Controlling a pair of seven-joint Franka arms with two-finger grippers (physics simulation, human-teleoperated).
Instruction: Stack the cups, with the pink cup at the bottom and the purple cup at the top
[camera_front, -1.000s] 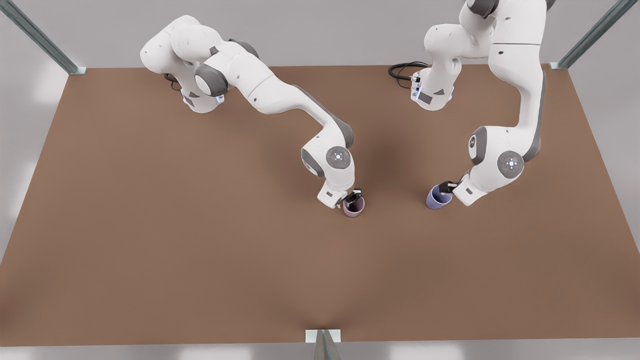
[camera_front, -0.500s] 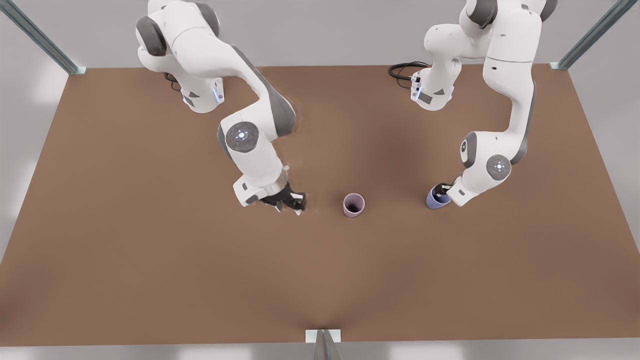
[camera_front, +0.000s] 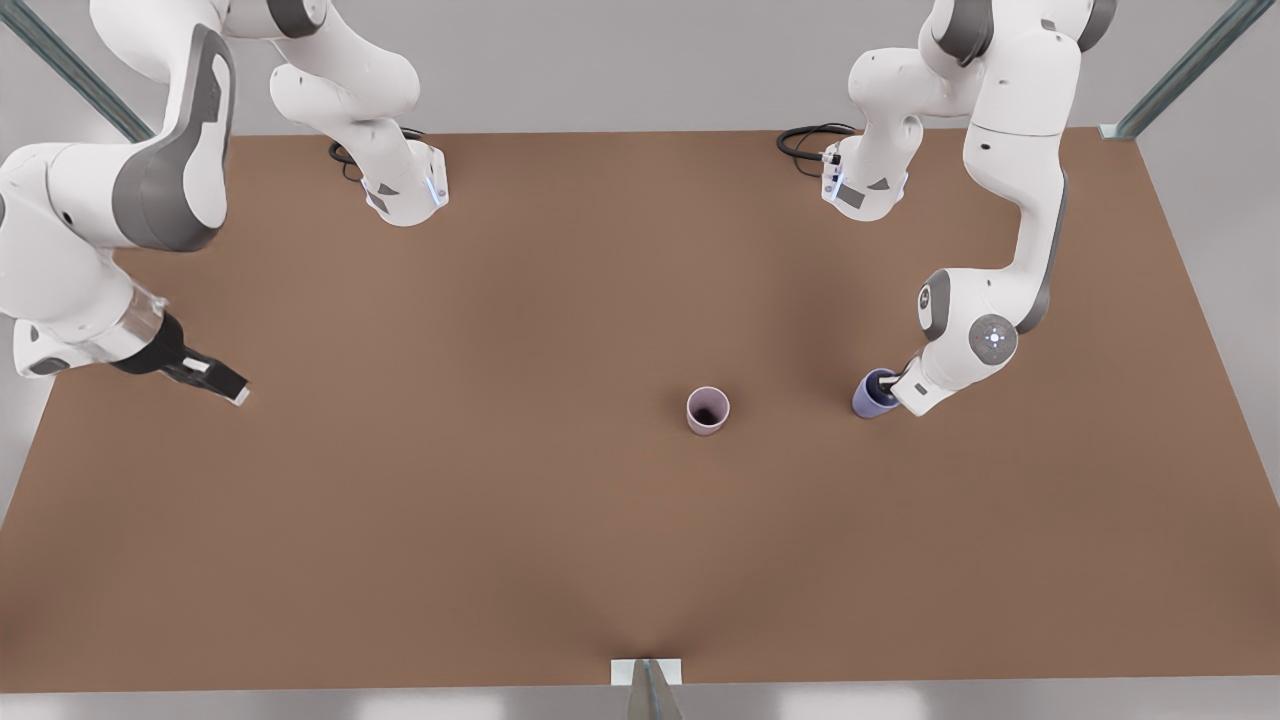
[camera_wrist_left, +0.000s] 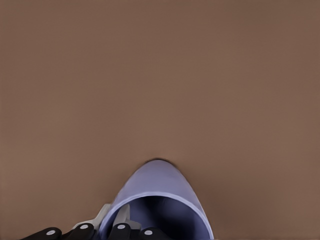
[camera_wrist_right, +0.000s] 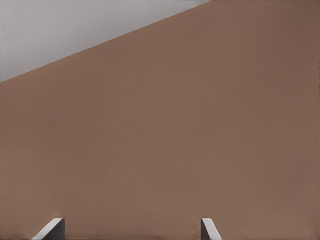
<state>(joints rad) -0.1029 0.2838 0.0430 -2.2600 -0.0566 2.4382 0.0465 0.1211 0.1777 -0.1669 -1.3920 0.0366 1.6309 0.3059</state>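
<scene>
Plain brown desk (camera_front: 500, 520) under grey walls. Left tool (camera_front: 889, 384) pinching purple cup (camera_front: 872, 396) rim, at front view's right. Pink cup (camera_front: 708, 411) upright mid-desk, apart. Right tool (camera_front: 225, 385) spread, waiting at front view's left edge.

Pink cup (camera_front: 708, 410) left of purple cup (camera_front: 876, 393) (front view).
</scene>
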